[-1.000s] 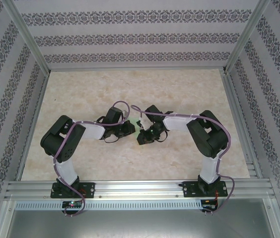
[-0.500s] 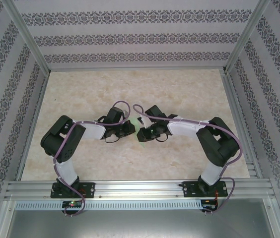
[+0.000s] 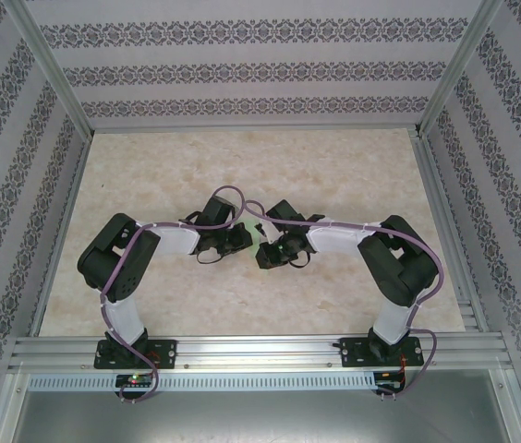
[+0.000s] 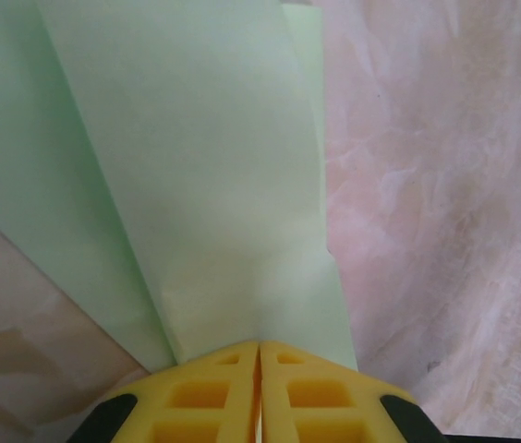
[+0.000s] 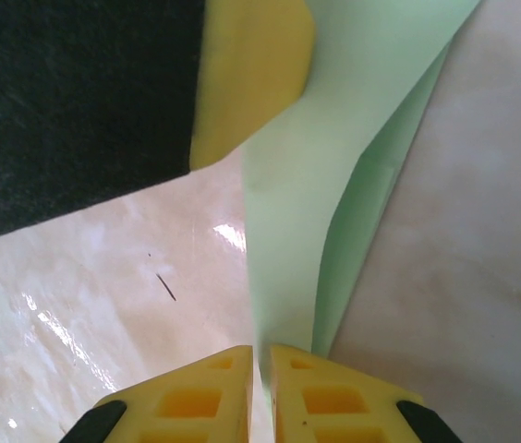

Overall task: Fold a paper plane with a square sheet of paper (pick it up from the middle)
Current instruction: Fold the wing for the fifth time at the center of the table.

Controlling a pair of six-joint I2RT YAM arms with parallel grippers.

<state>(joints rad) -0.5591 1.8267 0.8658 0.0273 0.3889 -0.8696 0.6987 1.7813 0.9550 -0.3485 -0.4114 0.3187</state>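
Your left pincer (image 4: 259, 355) is pressed together on the near edge of the green paper (image 4: 196, 166), its two yellow pads meeting with only the thin sheet between them. From that wrist camera you see the paper fan away from the pads in several overlapping layers, with long creases running out from the grip and the pale marbled surface (image 4: 445, 185) showing on both sides. Your right pincer (image 5: 260, 362) is not pinching the paper, its pads slightly apart over a narrow end of the sheet. In the right wrist view the paper runs up and away from those pads as two flaps that part slightly along a crease, and its far end reaches one of the left pincer's yellow fingers (image 5: 251, 83) at the upper left. From overhead, both arms bend inward and the two pincers face each other near the middle of the surface, just beside one another, with the paper a small pale-green patch between them. You cannot tell from these views whether the paper's underside touches the surface.
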